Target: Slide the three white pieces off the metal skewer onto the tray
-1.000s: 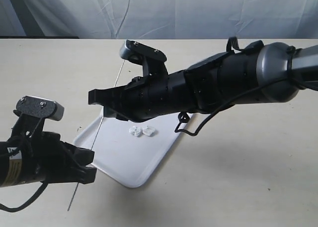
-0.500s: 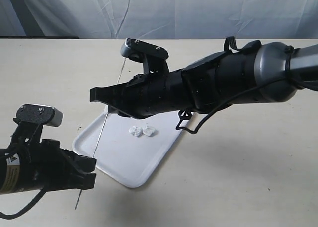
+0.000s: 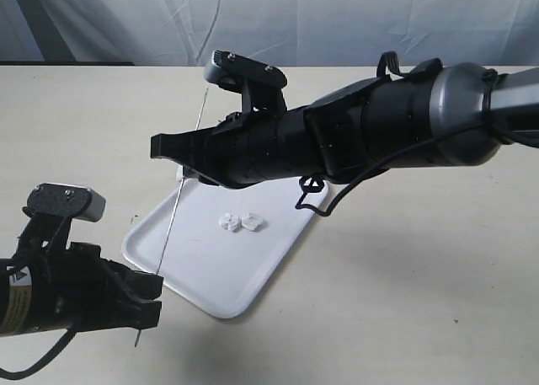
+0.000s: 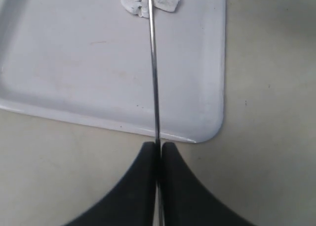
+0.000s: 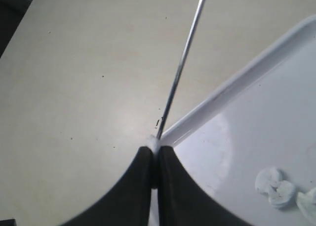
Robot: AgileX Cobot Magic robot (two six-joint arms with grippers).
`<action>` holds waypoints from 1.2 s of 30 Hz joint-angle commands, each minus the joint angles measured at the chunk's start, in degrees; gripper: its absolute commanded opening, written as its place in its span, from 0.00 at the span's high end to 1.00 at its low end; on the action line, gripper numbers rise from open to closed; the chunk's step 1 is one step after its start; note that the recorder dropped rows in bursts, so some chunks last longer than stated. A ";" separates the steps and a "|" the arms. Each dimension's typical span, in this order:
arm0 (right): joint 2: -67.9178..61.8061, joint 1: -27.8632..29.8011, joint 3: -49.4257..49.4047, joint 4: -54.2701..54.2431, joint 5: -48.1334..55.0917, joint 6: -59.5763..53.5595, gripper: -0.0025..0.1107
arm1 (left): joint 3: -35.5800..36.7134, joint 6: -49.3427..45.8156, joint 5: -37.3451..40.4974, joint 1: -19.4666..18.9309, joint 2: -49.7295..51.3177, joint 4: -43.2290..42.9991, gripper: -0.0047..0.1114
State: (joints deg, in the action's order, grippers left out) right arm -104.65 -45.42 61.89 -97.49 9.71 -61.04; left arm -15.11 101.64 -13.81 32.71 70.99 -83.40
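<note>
1. Left gripper, low at the left edge of the exterior view, is clenched on the metal skewer near its lower end. Its two black fingers meet around the rod with no gap.
2. Right gripper reaches across the middle from the right side. It is also clamped tight on the skewer, higher up along it.
3. A small white bit sits on the rod right at the right gripper's tips. Whether it is one of the pieces, I cannot tell for certain.
4. The skewer is a thin grey rod slanting between the two grippers. It crosses over the tray's left edge in the exterior view, and a short end pokes out past each gripper.
5. Two of the white pieces lie side by side on the tray, near its middle and apart from the rod.
6. The tray is white, with a low rim and rounded corners. It lies flat and at an angle on a beige table.
</note>
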 commanded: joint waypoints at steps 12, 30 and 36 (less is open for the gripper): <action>1.11 1.94 1.75 -2.46 -0.56 -0.23 0.98 | 1.85 -10.43 -5.79 0.59 0.31 6.26 0.96; 1.11 1.94 1.75 -2.46 -3.04 -0.23 0.98 | 2.10 -10.40 -10.66 0.59 0.31 6.59 0.96; 1.11 1.94 1.75 -2.46 -4.33 -0.23 0.98 | 2.21 -10.40 -11.82 0.59 0.31 6.80 0.96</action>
State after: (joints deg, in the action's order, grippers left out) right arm -104.65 -44.65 62.49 -98.46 11.15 -61.04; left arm -14.19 92.83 -19.09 32.71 70.99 -72.69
